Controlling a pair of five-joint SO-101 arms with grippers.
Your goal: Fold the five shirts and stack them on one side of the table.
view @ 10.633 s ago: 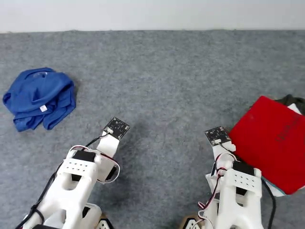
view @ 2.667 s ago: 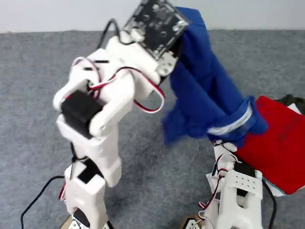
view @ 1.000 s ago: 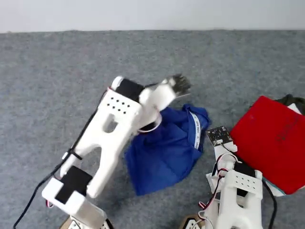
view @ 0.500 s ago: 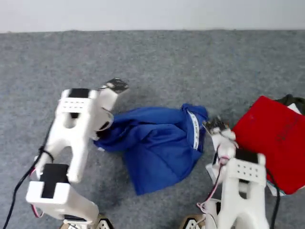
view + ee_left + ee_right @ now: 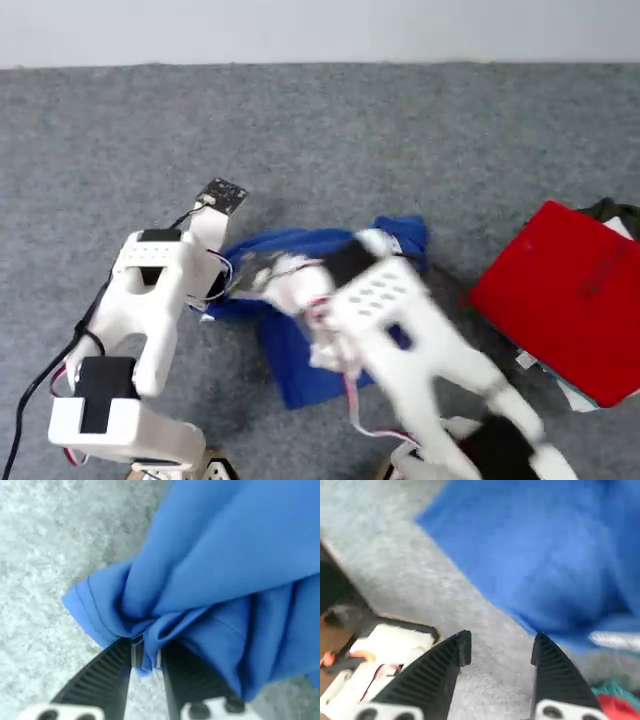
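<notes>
The left gripper (image 5: pixel 145 655) is pressed together on a bunched hem of the blue shirt (image 5: pixel 225 555). A small tuck of cloth is caught between its two black fingers (image 5: pixel 107 672), and the rest of the garment fans away from the pinch in loose folds over the grey table (image 5: pixel 400 130). In the high view the left arm (image 5: pixel 150 300) stands toward the left side of the table, with its wrist at the shirt's left end.

The right gripper (image 5: pixel 500 647) is partly open and holds nothing. It hangs over bare grey surface just short of the shirt's edge. From above, the right arm (image 5: pixel 385 305) lies across the middle of the blue shirt, and its tip appears to point toward the left arm, though I cannot be sure of that.

The blue shirt lies unfolded and rumpled in the middle of the table, nearer the front edge than the back. Its collar end (image 5: pixel 405 235) points toward the right side.

Well apart from it, at the right edge of the table, a folded red shirt (image 5: pixel 560 295) lies flat on top of other clothes. A dark piece (image 5: pixel 612 210) peeks out at its far corner and a pale one (image 5: pixel 578 392) at its near corner.
</notes>
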